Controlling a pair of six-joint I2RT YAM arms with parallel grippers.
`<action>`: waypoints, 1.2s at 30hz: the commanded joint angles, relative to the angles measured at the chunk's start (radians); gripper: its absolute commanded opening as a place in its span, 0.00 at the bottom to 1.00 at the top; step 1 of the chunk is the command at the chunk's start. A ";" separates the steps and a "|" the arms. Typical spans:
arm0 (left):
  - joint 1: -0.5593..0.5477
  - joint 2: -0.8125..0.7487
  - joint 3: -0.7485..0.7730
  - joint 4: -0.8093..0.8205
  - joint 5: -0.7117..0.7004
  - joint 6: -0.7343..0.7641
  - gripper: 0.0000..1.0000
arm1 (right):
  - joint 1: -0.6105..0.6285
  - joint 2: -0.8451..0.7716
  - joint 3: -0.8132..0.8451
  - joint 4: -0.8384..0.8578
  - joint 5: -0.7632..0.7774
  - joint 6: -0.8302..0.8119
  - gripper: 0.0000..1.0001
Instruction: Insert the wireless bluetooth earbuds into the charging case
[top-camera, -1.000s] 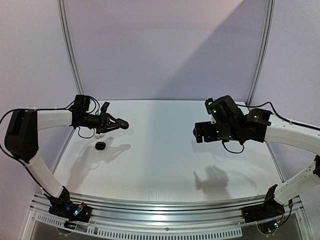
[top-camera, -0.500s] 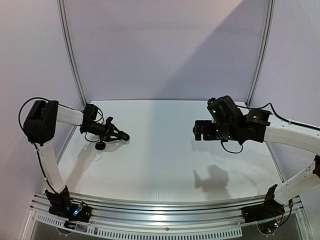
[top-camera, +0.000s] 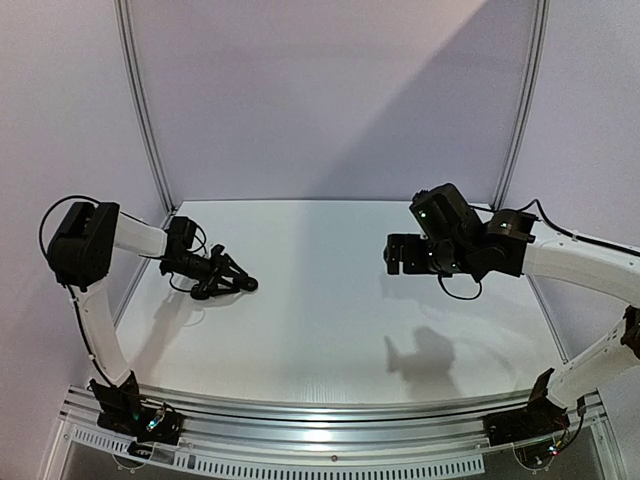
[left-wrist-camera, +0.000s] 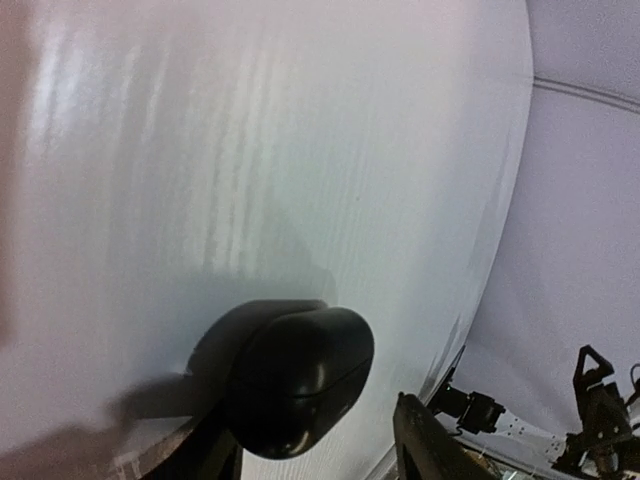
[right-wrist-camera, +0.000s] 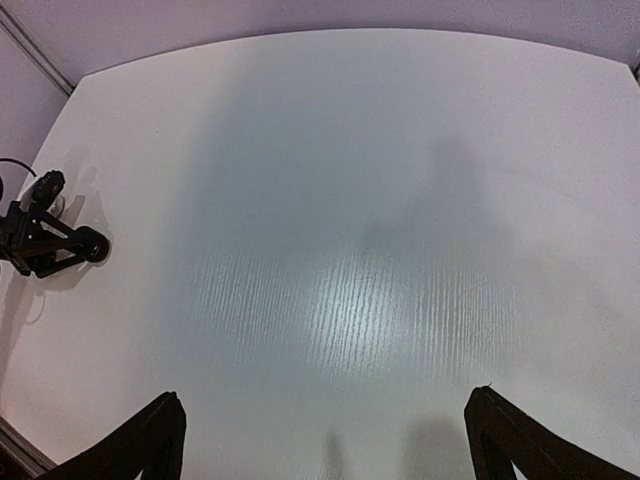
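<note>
Black oval case (left-wrist-camera: 300, 378), one, lying between two left fingers (left-wrist-camera: 425, 452).

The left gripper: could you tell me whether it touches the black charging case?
Cannot tell. The left wrist view shows the charging case between the left gripper's fingers; one stands clear, the other blends into its dark outline.

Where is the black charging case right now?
The charging case lies on the table at its left side, between the left end effector's fingers.
</note>
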 joint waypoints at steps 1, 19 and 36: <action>0.003 -0.040 -0.018 -0.075 -0.064 -0.005 0.61 | -0.066 0.013 0.005 -0.048 -0.015 0.029 0.99; 0.002 -0.654 -0.083 -0.296 -0.276 0.302 0.95 | -0.496 -0.461 -0.555 0.369 0.097 -0.029 0.99; 0.118 -1.183 -0.665 0.176 -0.577 0.406 1.00 | -0.497 -0.583 -0.669 0.406 0.263 -0.038 0.99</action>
